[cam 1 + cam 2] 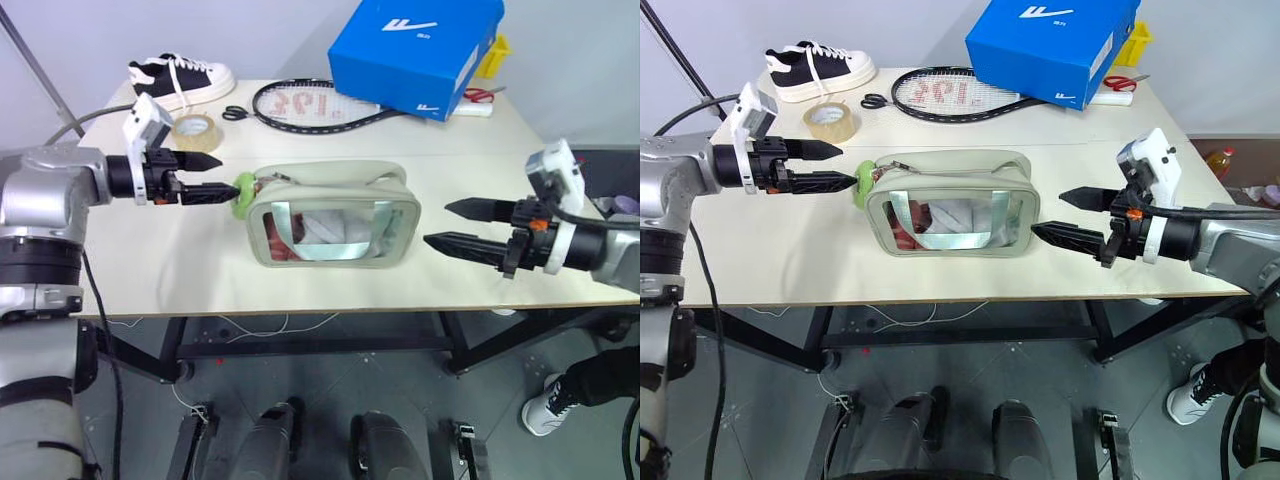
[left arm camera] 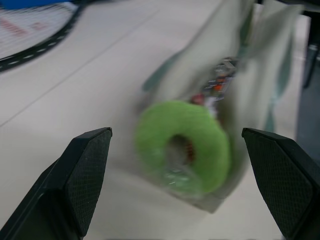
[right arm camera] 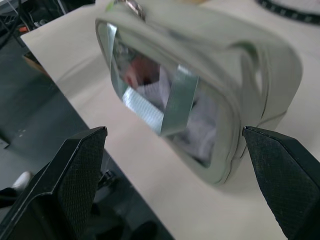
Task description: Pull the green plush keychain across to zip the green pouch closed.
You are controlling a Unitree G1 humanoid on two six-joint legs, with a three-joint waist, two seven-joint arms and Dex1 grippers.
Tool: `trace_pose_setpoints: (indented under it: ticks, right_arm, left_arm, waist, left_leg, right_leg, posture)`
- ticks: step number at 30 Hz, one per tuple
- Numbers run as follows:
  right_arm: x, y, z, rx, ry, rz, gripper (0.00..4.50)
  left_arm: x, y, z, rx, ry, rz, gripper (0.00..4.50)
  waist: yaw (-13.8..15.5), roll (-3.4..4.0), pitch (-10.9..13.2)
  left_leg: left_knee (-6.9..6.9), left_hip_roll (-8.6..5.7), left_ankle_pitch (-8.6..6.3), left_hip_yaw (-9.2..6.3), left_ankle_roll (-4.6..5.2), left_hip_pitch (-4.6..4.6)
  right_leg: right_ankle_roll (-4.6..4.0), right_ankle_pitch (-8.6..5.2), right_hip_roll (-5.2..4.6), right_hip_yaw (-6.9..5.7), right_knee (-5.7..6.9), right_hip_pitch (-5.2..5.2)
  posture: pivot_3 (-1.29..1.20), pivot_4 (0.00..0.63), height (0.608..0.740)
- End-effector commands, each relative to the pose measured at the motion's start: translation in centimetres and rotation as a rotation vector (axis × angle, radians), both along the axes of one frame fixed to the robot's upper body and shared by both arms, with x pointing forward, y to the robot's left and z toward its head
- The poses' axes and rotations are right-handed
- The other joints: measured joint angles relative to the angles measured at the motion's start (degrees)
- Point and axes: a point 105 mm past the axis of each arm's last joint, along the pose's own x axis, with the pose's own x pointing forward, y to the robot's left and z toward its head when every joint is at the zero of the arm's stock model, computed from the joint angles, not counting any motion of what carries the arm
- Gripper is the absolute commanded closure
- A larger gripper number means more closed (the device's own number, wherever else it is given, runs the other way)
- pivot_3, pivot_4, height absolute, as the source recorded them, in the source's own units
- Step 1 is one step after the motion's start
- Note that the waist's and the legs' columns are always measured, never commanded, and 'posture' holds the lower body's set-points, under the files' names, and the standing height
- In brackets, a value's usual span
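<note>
Sage-green soft fabric, clear front window: the green pouch sits mid-desk, in front of the racket and the blue shoebox. Judged light and floppy; its walls will likely buckle and slide unless braced at the far end. Right gripper hovers just off that end of the pouch, fingers wide, holding nothing. Left gripper is at the pouch's opposite end, fingers wide, empty. Green plush keychain hangs there at the zipper start, between the left fingers. Fuzzy, squashy, probably non-slip; pinch it across its ring body, close to the zipper pull.
</note>
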Motion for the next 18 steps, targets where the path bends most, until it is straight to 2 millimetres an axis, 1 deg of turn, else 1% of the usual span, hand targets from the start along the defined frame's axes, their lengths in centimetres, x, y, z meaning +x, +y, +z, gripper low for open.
trace_pose_setpoints:
  ticks: [1,2,4,7,12,14,17,18]
  right_arm:
    - [0.2,-0.1,1.3,-0.009,-0.065,-0.008,0.0]
    - [0.2,-0.4,1.3,-0.01,-0.065,-0.01,0.0]
    - [0.2,-0.6,1.2,-0.019,-0.067,-0.013,0.0]
    - [0.4,-0.8,1.5,-0.036,-0.078,-0.018,0.0]
    - [1.2,-0.6,1.5,-0.079,-0.101,0.003,0.0]
    - [1.8,-0.3,1.8,-0.087,-0.116,0.026,0.0]
    - [3.1,0.7,2.4,-0.097,-0.149,0.057,0.0]
    - [3.7,1.4,2.6,-0.103,-0.17,0.077,0.0]
  left_arm:
    - [0.2,-0.2,0.3,0.032,-0.077,0.002,0.06]
    - [0.5,-0.3,0.3,0.038,-0.095,0.011,0.06]
    - [0.9,-0.3,1.0,-0.014,-0.097,0.046,0.06]
    - [0.5,-0.5,1.3,0.001,-0.12,0.036,0.06]
    - [-0.3,-0.7,1.7,-0.009,-0.124,0.024,0.06]
    - [-0.6,-1.0,2.0,-0.015,-0.125,0.021,0.06]
    - [-1.5,-1.3,1.8,0.02,-0.118,-0.011,0.06]
    - [-2.3,-1.6,1.8,0.022,-0.109,-0.041,0.06]
  waist:
    - [0.2,0.0,0.0]
    - [0.34,-0.01,0.0]
    - [0.55,-0.01,0.0]
    - [0.44,-0.01,0.0]
    - [0.3,0.0,0.0]
    - [0.16,0.01,0.01]
    - [-0.04,0.07,0.05]
    - [0.02,0.07,0.05]
  left_leg:
    - [0.0,0.03,-0.01,0.0,-0.01,0.0]
    - [0.0,0.04,-0.02,0.0,-0.04,0.0]
    - [0.01,0.04,-0.03,0.0,-0.05,-0.06]
    - [0.1,0.01,-0.01,0.0,0.01,-0.2]
    - [0.11,0.02,-0.02,0.02,0.04,-0.24]
    - [0.11,0.03,-0.02,0.03,0.03,-0.23]
    - [0.13,0.03,-0.02,0.07,0.04,-0.23]
    - [0.13,0.04,-0.02,0.09,0.03,-0.22]
  right_leg:
    - [0.0,0.0,0.01,-0.01,0.0,-0.01]
    - [-0.01,0.0,0.01,-0.01,0.01,-0.03]
    - [-0.01,0.0,0.01,-0.01,0.03,-0.08]
    - [0.01,0.01,0.0,-0.01,0.03,-0.15]
    - [0.08,0.05,0.01,-0.01,0.05,-0.21]
    - [0.07,0.05,0.01,0.0,0.06,-0.21]
    - [0.07,0.04,0.02,0.01,0.11,-0.23]
    - [0.05,0.03,0.02,0.02,0.12,-0.24]
  posture:
    - [0.0,0.15,0.74]
    - [0.0,0.15,0.74]
    - [0.0,0.15,0.74]
    - [0.0,0.15,0.74]
    - [0.0,0.15,0.74]
    - [0.0,0.15,0.74]
    - [0.0,0.15,0.74]
    - [0.0,0.15,0.74]
